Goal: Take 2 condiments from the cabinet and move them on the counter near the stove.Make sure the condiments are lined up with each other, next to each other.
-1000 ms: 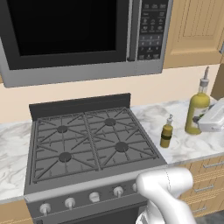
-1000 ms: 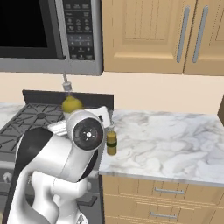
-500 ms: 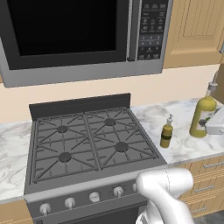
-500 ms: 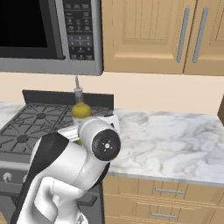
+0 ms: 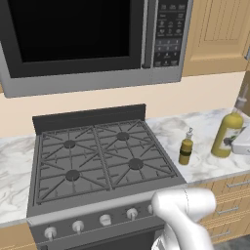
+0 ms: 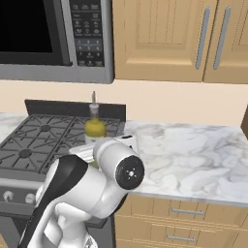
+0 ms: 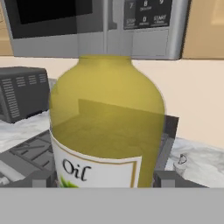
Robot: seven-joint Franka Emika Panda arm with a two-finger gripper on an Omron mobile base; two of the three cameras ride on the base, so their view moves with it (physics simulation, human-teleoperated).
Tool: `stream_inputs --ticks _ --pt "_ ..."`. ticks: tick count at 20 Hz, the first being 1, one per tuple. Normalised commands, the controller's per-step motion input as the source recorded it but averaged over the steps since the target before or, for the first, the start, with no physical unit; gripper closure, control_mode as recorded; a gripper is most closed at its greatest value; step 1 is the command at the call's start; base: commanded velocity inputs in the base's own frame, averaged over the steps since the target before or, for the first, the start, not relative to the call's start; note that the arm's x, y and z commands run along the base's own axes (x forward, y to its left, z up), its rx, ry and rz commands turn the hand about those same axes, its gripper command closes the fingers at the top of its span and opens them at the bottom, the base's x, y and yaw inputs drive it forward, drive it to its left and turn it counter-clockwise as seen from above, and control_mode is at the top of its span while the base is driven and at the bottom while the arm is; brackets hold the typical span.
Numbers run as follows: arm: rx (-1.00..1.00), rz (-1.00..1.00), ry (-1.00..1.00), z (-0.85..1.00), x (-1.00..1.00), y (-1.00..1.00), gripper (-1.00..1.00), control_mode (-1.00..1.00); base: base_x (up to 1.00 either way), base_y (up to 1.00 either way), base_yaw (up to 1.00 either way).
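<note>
My gripper [image 7: 104, 179] is shut on the bright yellow bottle [image 7: 107, 118], whose white label reads "Oil"; dark fingertips [image 7: 168, 178] sit on both sides of it. In the left base view the yellow bottle [image 5: 226, 133] stands upright low over the marble counter [image 5: 205, 166], with the gripper [image 5: 235, 143] at the right edge. I cannot tell whether its base touches the slab. The small olive-green bottle [image 5: 185, 148] stands on the counter between the stove [image 5: 97, 156] and the yellow one, a short gap apart. My arm hides it in the right base view, where the yellow bottle [image 6: 95, 127] shows. The shelf board cabinet is out of view.
A microwave [image 5: 88, 44] hangs over the stove. Panelled door cabinets [image 6: 184, 38] hang above the counter, with drawers [image 6: 184, 218] below it. Bare marble [image 6: 198, 160] stretches to the right. The robot's white elbow [image 5: 183, 207] rises in front of the stove knobs.
The gripper has carried the yellow bottle lower toward the counter and slightly away from the stove. The olive-green bottle has not moved.
</note>
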Motion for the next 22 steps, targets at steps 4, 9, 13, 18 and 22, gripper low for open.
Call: stream_inputs --ticks 4,9,13,18,22 --pt "0.0 0.02 0.0 -0.19 0.0 -0.09 1.0 -1.0 0.0 0.0 0.0" --pt "0.0 0.01 0.0 -0.3 0.0 -0.22 1.0 -1.0 0.0 0.0 0.0" --pt "0.0 0.03 0.0 -0.38 0.0 -0.24 1.0 -1.0 0.0 0.0 0.0" --pt "0.0 0.03 0.0 -0.38 0.02 -0.23 1.0 -1.0 0.0 0.0 0.0" --pt "0.0 0.04 0.0 -0.39 0.1 -0.23 1.0 -1.0 0.0 0.0 0.0"
